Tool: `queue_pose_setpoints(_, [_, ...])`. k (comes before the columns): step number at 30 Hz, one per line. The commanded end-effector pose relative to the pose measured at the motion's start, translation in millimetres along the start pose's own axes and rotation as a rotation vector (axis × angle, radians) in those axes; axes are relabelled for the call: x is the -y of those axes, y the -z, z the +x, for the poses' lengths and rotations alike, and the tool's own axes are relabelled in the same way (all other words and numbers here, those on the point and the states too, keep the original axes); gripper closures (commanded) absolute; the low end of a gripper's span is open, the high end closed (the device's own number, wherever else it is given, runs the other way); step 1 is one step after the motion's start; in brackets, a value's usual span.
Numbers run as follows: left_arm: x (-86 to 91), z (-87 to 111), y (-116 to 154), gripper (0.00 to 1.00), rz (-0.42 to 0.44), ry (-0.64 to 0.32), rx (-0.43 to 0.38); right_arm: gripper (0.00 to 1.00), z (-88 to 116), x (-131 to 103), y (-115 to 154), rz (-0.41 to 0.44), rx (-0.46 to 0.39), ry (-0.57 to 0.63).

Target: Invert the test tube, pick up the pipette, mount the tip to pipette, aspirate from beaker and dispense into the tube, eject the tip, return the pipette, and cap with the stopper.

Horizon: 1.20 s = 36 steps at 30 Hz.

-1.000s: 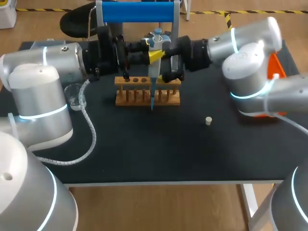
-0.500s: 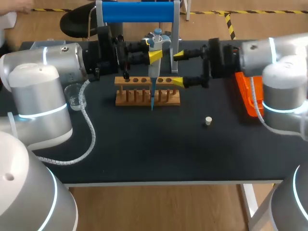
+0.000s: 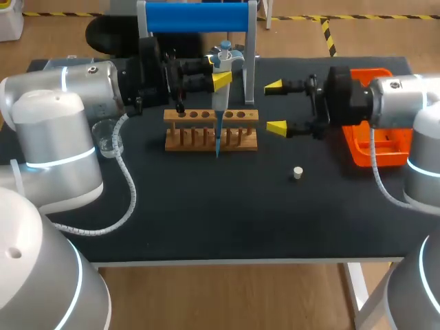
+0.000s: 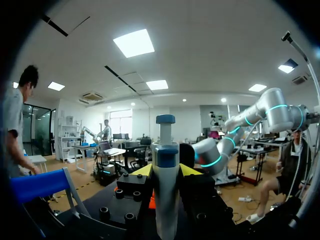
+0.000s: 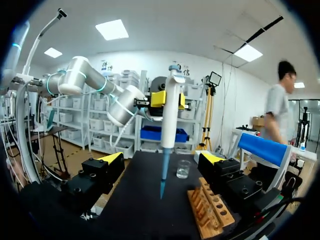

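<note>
Left gripper [image 3: 221,74] clamped on the pipette [image 3: 220,103], yellow tips on either side of the body in the left wrist view [image 4: 166,171]. The pipette is held upright over the far middle of the table [image 3: 206,220], same pose as a second ago, no drift. Its blue tip [image 3: 218,141] is mounted and points down at the wooden rack [image 3: 240,137]; from the head view I can't tell whether it's inside a tube or just in front of the rack. Main delta is the right arm. A second ago the right gripper [image 3: 275,107] was in against the pipette just above the rack. Half a second ago it was already off and spread. Now it's pulled further right, well apart from the pipette, fingers wide open with nothing between them. That retreat uncovers more of the orange tray [image 3: 385,148] at the right edge. In the right wrist view the pipette [image 5: 170,115] hangs ahead of that gripper [image 5: 162,158], with the beaker [image 5: 183,169] beyond it and the rack [image 5: 210,210] off to one side. The stopper [image 3: 297,172] sits loose on the table, near side of the rack and to its right, not moved. The beaker [image 3: 106,136] is at the left by the left arm, unchanged.
</note>
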State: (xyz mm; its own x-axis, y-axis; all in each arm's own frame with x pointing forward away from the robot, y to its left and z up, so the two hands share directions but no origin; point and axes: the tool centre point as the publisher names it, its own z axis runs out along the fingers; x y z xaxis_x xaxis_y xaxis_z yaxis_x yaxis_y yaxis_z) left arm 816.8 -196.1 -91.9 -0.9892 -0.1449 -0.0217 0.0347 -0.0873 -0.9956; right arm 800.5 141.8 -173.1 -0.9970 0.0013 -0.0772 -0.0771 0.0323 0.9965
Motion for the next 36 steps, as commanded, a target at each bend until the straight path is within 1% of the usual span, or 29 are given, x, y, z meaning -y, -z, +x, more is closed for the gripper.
queue_pose_setpoints(1, [0.0,0.1,-1,1.00,0.002,-0.001,0.002,0.00,-4,0,-18,-0.042,-0.026,-0.007])
queue_pose_setpoints(6, [0.0,0.1,-1,1.00,0.002,-0.001,0.002,0.00,-6,-6,-38,-0.068,-0.053,-0.019])
queue_pose_setpoints(10, [0.0,0.1,-1,1.00,0.002,-0.001,0.002,0.00,-13,-11,-49,-0.098,-0.070,-0.044])
queue_pose_setpoints(12, [0.0,0.1,-1,1.00,0.002,-0.001,0.002,0.00,-17,-13,-55,-0.096,-0.073,-0.056])
queue_pose_setpoints(13, [0.0,0.1,-1,1.00,0.002,-0.001,0.002,0.04,-19,-14,-57,-0.095,-0.079,-0.061])
queue_pose_setpoints(18, [0.0,0.1,-1,1.00,0.002,-0.001,0.002,0.13,-26,-21,-68,-0.060,-0.094,-0.077])
queue_pose_setpoints(22, [0.0,0.1,-1,1.00,0.002,-0.001,0.002,0.15,-30,-24,-74,-0.033,-0.097,-0.081])
queue_pose_setpoints(31, [0.0,0.1,-1,1.00,0.002,-0.001,0.002,0.20,-26,-30,-87,-0.016,-0.112,-0.075])
queue_pose_setpoints(32, [0.0,0.1,-1,1.00,0.002,-0.001,0.002,0.20,-25,-30,-88,-0.017,-0.113,-0.074])
queue_pose_setpoints(36, [0.0,0.1,-1,1.00,0.002,-0.001,0.002,0.22,-22,-33,-92,-0.022,-0.118,-0.067])
